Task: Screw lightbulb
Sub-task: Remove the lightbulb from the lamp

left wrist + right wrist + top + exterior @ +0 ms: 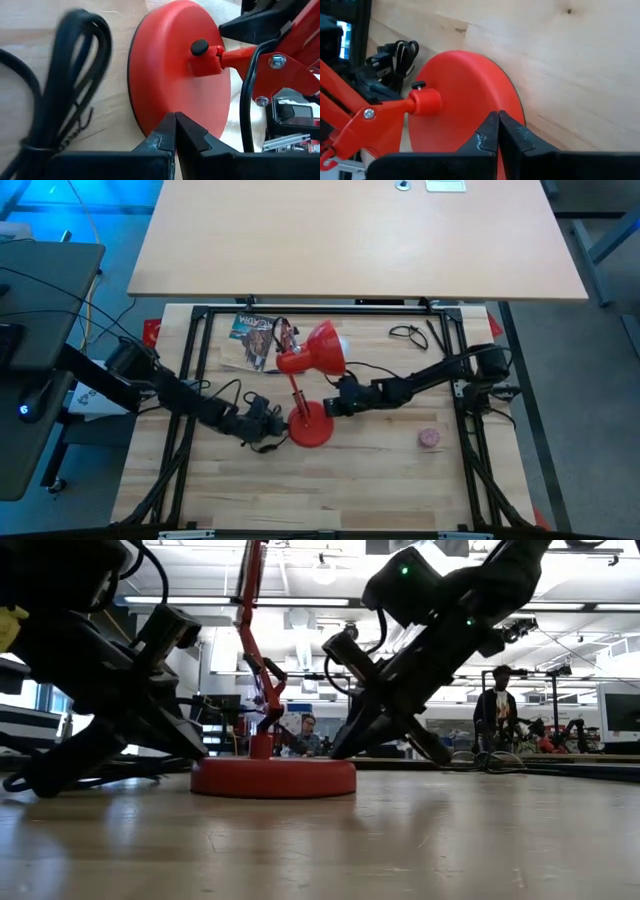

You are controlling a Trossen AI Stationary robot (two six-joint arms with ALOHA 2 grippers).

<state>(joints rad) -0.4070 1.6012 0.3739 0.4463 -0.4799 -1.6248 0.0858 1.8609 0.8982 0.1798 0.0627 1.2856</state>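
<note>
Red lamp base (309, 425) flanked by closed, empty left claw (277, 425) and right claw (333, 408).

white lightbulb (343, 343) just visible at the mouth of the red lamp shade (324, 348), seemingly seated inside

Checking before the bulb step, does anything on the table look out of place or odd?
Both shut grippers, left and right, sit at the red lamp's round base, and neither holds a lightbulb. A small pink ball lies alone on the table right of the lamp. Nothing looks spilled or broken.
</note>
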